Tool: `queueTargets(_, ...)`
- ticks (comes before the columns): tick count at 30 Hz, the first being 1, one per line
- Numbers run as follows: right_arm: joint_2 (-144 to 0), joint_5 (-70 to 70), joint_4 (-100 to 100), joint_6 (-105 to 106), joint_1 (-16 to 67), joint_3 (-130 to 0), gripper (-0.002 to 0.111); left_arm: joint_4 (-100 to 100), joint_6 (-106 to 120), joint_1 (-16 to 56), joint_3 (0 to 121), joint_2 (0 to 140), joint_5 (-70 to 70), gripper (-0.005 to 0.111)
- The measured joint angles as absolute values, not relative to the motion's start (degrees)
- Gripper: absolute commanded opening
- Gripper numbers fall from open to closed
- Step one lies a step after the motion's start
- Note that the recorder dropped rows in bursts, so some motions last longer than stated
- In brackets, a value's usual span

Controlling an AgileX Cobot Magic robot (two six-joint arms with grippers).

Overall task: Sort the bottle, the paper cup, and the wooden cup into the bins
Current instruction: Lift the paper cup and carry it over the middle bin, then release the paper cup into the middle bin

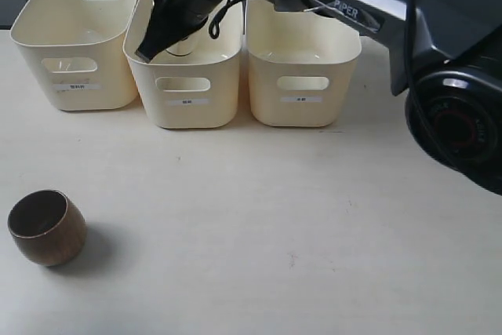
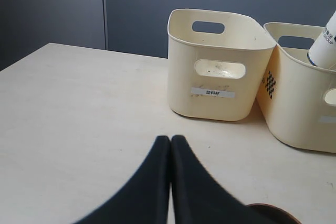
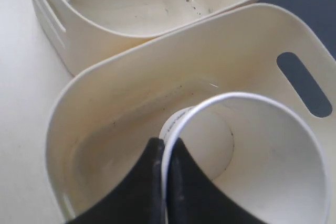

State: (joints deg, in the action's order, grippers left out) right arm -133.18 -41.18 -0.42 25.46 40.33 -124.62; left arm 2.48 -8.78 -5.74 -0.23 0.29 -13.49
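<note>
Sorting is partly done: right pincer [image 3: 165,182] pinches the paper cup [image 3: 247,156] by its rim over the middle bin [image 1: 188,76] at the desk's far edge. Left pincer [image 2: 170,182] is clenched, empty. Wooden cup [image 1: 47,227] waits near the left edge; the bottle cannot be made out.

Right arm [image 1: 369,5]: grey metal tube lettered "PIPER" in white, ending in a large glossy black round joint housing [image 1: 459,119]. Black cable [image 1: 223,13] looped beside the wrist. Right gripper [image 3: 167,182]: matte black, tapered, curved fingers. Left gripper [image 2: 170,182]: matte black fingers, smooth, narrowing to rounded tips.
</note>
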Motion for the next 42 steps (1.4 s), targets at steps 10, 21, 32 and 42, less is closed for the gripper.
queueTargets(10,-136.07,-37.43,1.62,21.64,40.24,-124.62,0.0,2.48,-8.78,-5.74,-0.23,0.29,-13.49,0.0)
queueTargets(21,-137.5,-36.9,1.39,19.54,38.29,-124.62,0.001,2.48,-8.78,-5.74,-0.23,0.29,-13.49,0.0)
queueTargets(32,-137.5,-36.9,1.26,19.54,38.29,-124.62,0.032,2.48,-8.78,-5.74,-0.23,0.29,-13.49,0.0)
queueTargets(42,-137.5,-36.9,0.93,18.61,38.29,-124.62,0.031,2.48,-8.78,-5.74,-0.23,0.29,-13.49,0.0)
